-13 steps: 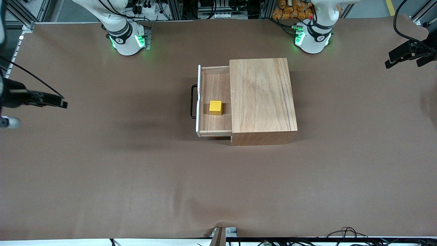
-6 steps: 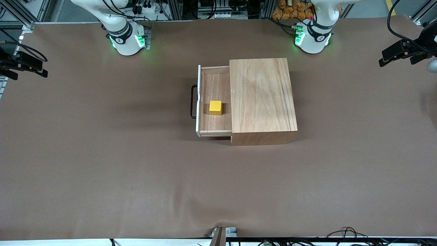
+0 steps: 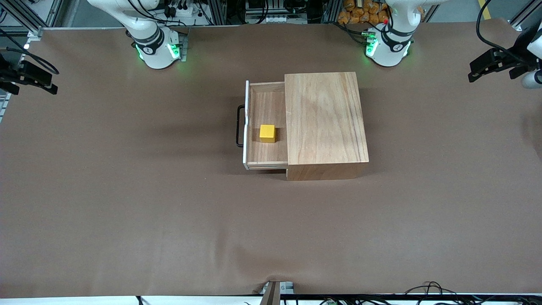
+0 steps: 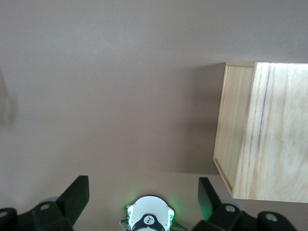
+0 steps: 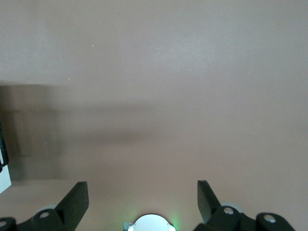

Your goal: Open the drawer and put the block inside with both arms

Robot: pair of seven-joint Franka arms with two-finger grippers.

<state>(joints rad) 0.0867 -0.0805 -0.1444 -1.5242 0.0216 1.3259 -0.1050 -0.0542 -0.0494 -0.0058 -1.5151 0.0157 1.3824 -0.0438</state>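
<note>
Front view is showing the block lying in the open drawer; I am parking both spread, empty grippers, left gripper and right gripper, over the table's end edges, so I judge nothing remains.

Left arm: comes off its green-lit base and swings out wide to its own end of the table, held high.
Left gripper: hangs in the air over the table's edge at that end, fingers spread wide with nothing between them.
Right arm: rises from its green-lit base and reaches out to the right arm's end of the table, also raised.
Right gripper: hovers over the table edge at that end, fingers parted wide and empty.
Wrists: both cameras look straight down, so both grippers point downward.
</note>
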